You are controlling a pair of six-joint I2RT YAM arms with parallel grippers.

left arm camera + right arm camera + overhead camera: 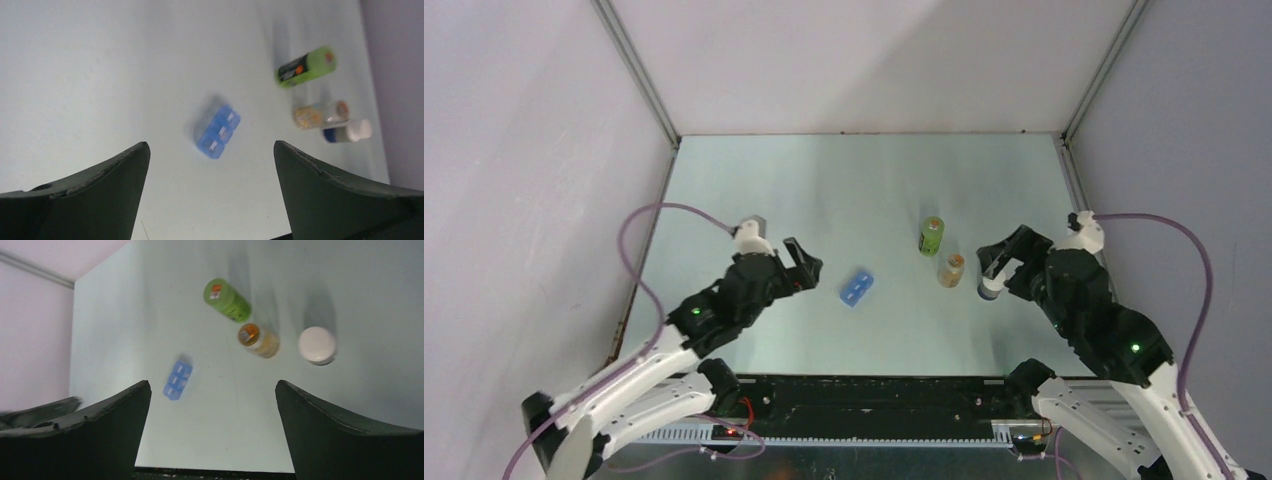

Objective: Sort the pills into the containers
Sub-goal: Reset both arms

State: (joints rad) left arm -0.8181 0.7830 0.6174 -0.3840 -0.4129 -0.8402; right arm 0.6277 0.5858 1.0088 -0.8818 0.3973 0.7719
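Both grippers stand wide open and hold nothing: the left gripper point(804, 264) hovers just beside the blue pill box point(857, 288) lying mid-table point(844, 180), and the right gripper point(1002, 258) hangs over the white-capped bottle point(991, 288), next to the amber bottle point(951, 270) and green bottle point(932, 236). No sorting looks begun, to my eye. Next, the right likely needs to drop squarely around that bottle before closing.
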